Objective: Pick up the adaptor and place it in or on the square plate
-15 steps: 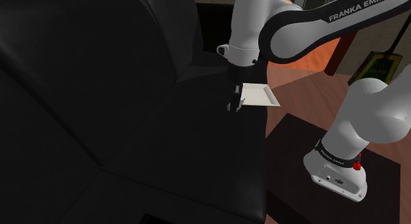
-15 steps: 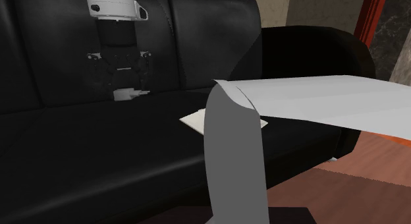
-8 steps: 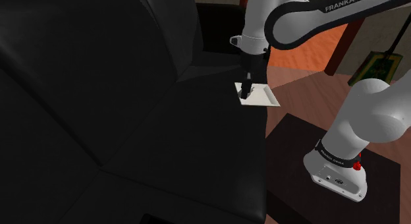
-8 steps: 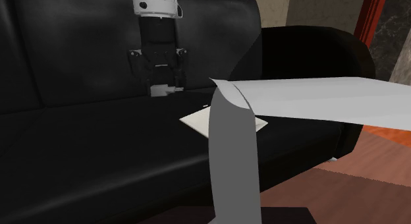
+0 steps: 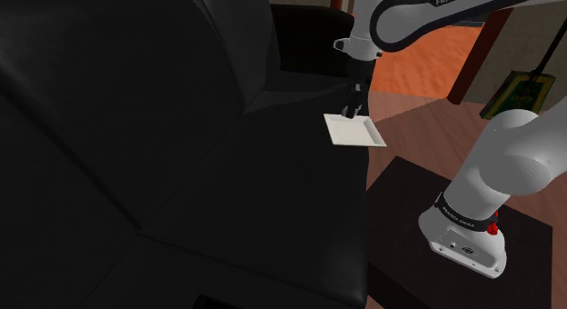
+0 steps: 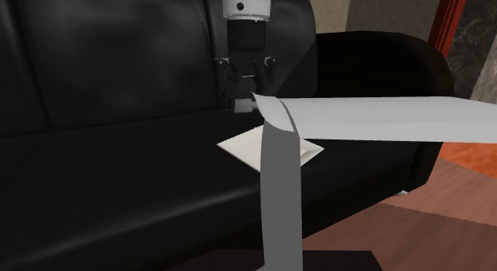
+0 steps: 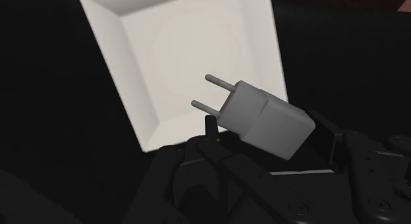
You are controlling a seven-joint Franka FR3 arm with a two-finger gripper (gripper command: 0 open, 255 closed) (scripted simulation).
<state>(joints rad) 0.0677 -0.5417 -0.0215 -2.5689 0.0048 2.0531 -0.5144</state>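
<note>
The adaptor (image 7: 263,120) is a pale grey block with two metal pins, and my gripper (image 7: 267,134) is shut on it, black fingers (image 7: 211,126) clasping its sides. Beneath it lies the white square plate (image 7: 191,51), with the pins pointing over the plate's inside. In the shoulder view the gripper (image 5: 352,105) hangs just above the far edge of the plate (image 5: 354,133), which rests on the black sofa seat. From the second exterior view the adaptor (image 6: 241,107) shows as a small pale piece under the gripper (image 6: 244,96), above the plate (image 6: 237,144).
The plate sits near the seat's front corner of a black sofa (image 5: 182,171), with backrest and armrest (image 5: 304,34) close behind. My own pale arm link (image 6: 279,190) crosses in front of the plate in the second exterior view. Wooden floor (image 5: 427,134) lies beyond the seat edge.
The gripper has carried the adaptor toward the shoulder view's right, from beside the plate's left edge to above the plate. Its grip is unchanged.
</note>
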